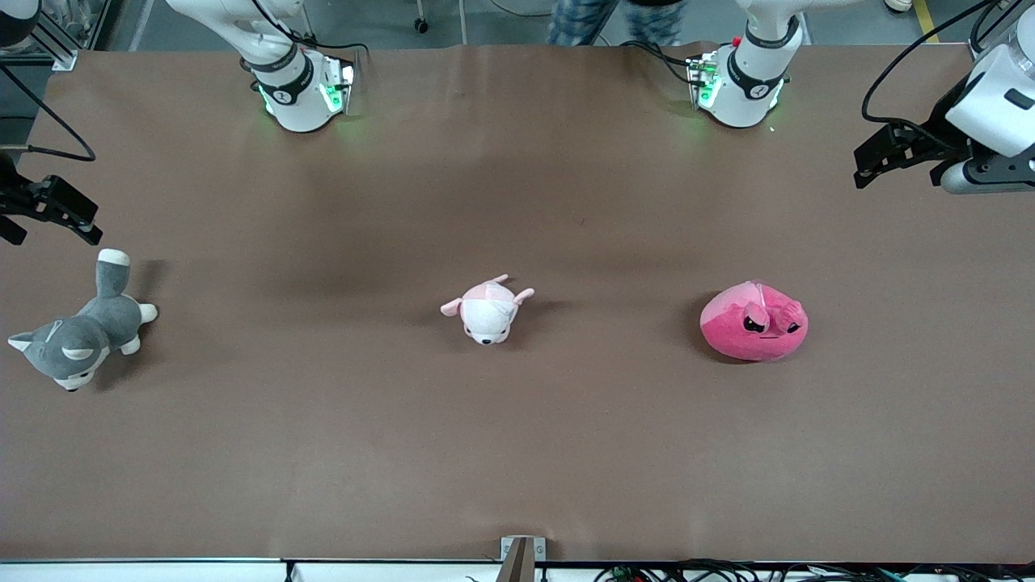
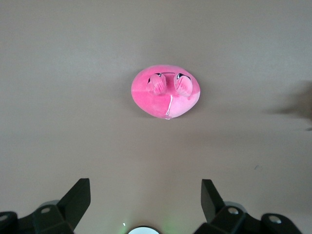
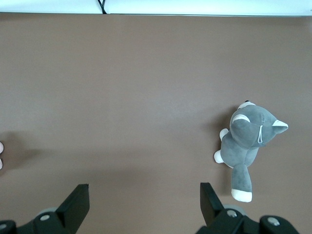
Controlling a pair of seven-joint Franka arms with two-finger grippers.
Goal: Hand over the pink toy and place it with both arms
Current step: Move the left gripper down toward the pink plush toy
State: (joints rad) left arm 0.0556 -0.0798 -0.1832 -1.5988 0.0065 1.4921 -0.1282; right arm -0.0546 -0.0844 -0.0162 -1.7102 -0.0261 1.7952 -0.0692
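The pink toy (image 1: 754, 321) lies on the brown tabletop (image 1: 517, 453) toward the left arm's end, face up, untouched. Beside it, mid-table, lies a small pink-and-white plush (image 1: 487, 309); a grey plush dog (image 1: 81, 331) lies at the right arm's end. Left gripper (image 1: 877, 162) hangs above the pink toy's end, jaws apart, empty. Right gripper (image 1: 57, 212) hangs above the dog's end, jaws apart, empty.

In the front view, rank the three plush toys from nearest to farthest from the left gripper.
Left gripper is open, raised at its own end of the table.
1. Pink toy, toward the left arm's end.
2. Pale pink-and-white plush animal, mid-table.
3. Grey-and-white plush dog, at the right arm's end.
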